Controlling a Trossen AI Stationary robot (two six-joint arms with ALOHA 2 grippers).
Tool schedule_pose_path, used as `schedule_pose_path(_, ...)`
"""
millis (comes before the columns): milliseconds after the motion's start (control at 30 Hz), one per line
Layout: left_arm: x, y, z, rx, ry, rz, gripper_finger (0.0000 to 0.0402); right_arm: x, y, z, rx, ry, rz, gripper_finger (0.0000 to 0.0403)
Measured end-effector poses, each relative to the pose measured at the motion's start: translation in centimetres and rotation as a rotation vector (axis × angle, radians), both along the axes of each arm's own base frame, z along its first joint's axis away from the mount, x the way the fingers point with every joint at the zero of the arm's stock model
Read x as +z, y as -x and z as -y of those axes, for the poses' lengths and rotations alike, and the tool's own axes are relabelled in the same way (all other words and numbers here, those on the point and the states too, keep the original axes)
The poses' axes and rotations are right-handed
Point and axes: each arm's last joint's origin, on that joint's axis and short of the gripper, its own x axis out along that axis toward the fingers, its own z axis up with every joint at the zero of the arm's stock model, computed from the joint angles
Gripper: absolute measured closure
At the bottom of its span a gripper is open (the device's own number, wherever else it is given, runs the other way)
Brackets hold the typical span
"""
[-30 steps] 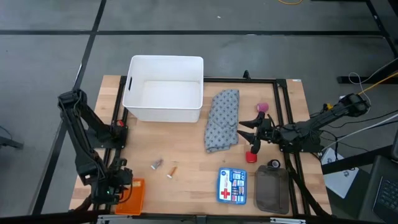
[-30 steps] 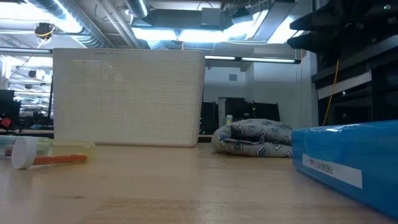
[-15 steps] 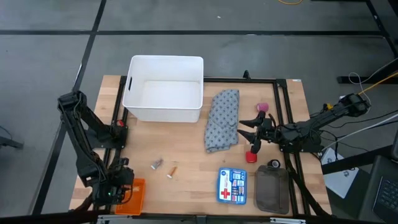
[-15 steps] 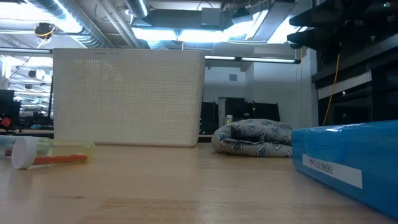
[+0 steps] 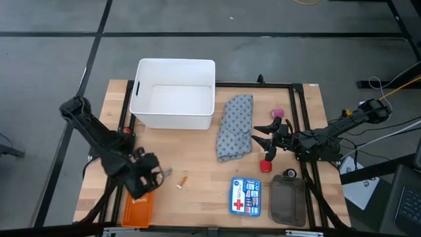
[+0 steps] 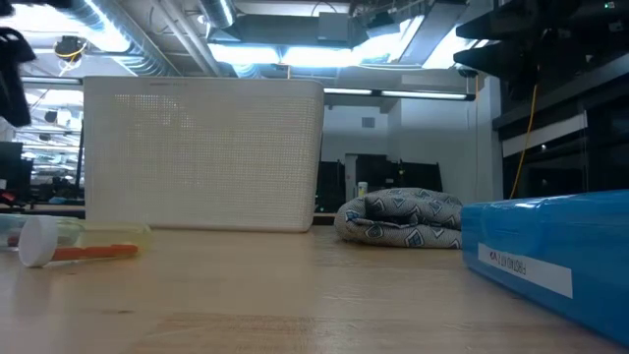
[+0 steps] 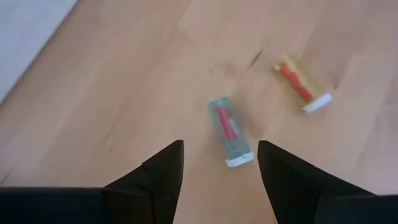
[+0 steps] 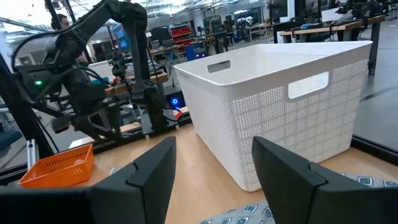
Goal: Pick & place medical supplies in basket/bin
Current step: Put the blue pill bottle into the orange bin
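Note:
My left gripper (image 5: 156,175) is open, just left of two small vials on the wood. In the left wrist view its fingers (image 7: 219,152) stand on either side of the clear-green vial (image 7: 230,132) without touching it. The yellow vial (image 7: 302,91) lies farther off. My right gripper (image 5: 256,141) is open and hangs level beside the right edge of the grey-blue patterned cloth (image 5: 235,126), which lies flat. A red cylinder (image 5: 266,165) stands near that gripper and a pink one (image 5: 277,113) beyond it. The white bin (image 5: 174,102) stands at the far side.
A blue first-aid box (image 5: 245,197), a grey pouch (image 5: 286,201) and a small black round piece (image 5: 290,174) lie near the right front. An orange basket (image 5: 138,208) sits at the left front corner. Bare wood lies between the bin and the vials.
My left arm has swung out from the near left corner, toward the right and over the orange basket, until its gripper hangs beside the two vials. My right arm and all the supplies have kept still.

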Motion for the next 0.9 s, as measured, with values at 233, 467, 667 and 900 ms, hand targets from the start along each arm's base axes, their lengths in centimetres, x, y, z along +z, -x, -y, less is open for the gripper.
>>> schedule_pose_path(233, -0.1, -1.5, -1.4, 0.011, 0.068, -0.076, 0.0199, 0.0, 0.0, 0.0, 0.000, 0.001, -0.001, 0.0191)
schedule_pose_path(467, -1.0, -2.4, -1.4, 0.004, 0.074, -0.139, 0.0198, 0.0, 0.0, 0.0, 0.004, 0.001, -0.001, 0.0191)
schedule_pose_path(667, -3.6, -3.4, -0.6, 0.013, 0.061, -0.273, 0.0198, 0.0, 0.0, 0.0, 0.004, 0.001, -0.001, 0.0191)
schedule_pose_path(900, -5.4, -5.1, 0.7, -0.043, 0.131, -0.271, 0.0198, 0.0, 0.0, 0.0, 0.004, 0.002, -0.001, 0.0191)
